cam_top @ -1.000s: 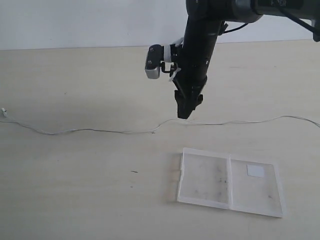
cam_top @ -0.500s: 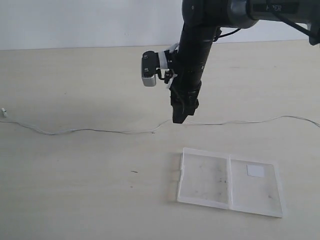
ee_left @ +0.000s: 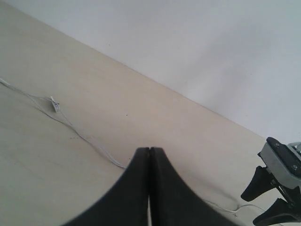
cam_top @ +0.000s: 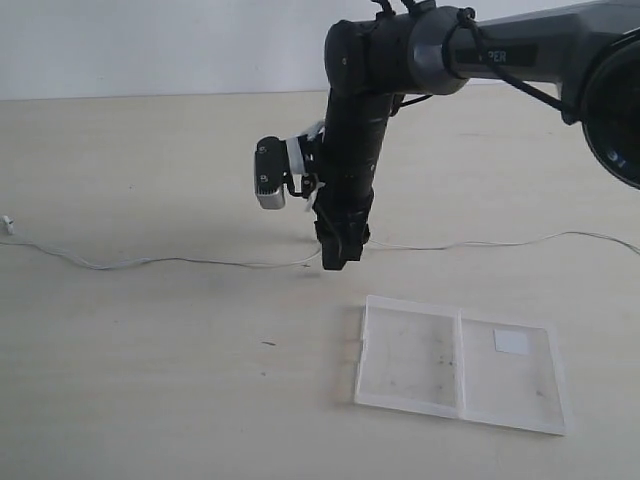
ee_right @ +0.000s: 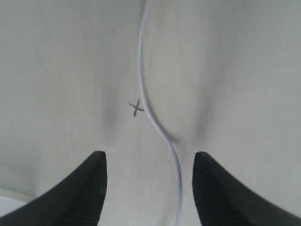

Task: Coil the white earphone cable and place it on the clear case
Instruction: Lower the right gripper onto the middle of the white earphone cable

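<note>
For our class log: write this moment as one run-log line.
right gripper: open over cable | left gripper: shut | cable: uncoiled, off case

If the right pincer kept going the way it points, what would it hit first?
Probably the white earphone cable, lying in the gap of the open right pincer, then the table beneath; depth is unclear.

bare lab-like test setup: pale wood-grain tabletop [cam_top: 150,380], plain white wall [cam_top: 150,40] behind, black robot arm [cam_top: 520,55]

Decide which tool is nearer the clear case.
Right. The right tool hovers off one corner of the clear case; the left tool is outside the exterior view, no case in its wrist view.
</note>
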### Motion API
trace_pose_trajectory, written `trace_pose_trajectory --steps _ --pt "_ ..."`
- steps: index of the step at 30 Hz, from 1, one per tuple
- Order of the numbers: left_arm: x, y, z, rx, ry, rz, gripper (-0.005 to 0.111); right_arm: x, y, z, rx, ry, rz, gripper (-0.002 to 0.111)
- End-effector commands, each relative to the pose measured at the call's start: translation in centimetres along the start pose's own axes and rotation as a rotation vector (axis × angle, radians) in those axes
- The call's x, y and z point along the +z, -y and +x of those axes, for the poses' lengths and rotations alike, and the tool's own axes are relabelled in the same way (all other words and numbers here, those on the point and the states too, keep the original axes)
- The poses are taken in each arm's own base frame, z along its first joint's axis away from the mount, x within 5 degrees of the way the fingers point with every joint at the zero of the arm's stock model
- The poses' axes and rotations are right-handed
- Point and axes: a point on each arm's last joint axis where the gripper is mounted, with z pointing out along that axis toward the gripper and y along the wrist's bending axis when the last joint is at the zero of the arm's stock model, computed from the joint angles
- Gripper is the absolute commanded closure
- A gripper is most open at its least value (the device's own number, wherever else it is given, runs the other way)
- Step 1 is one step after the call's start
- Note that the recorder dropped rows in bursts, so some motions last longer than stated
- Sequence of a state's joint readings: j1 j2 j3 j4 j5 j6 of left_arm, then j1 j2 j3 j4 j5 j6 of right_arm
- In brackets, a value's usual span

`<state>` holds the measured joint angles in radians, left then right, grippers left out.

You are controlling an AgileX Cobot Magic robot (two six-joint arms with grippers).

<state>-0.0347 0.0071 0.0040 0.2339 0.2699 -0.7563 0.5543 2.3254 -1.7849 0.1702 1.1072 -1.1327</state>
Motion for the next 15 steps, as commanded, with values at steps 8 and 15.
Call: trace_pose_trajectory --steps 8,15 --pt "-0.09 0.10 -0.14 0.001 0.010 0.008 0.107 0.74 0.85 0.05 -0.006 -0.012 0.085 0.057" --pt "-0.09 0.10 -0.14 0.001 0.010 0.008 0.107 0.74 0.75 0.07 -0.004 -0.014 0.074 0.057"
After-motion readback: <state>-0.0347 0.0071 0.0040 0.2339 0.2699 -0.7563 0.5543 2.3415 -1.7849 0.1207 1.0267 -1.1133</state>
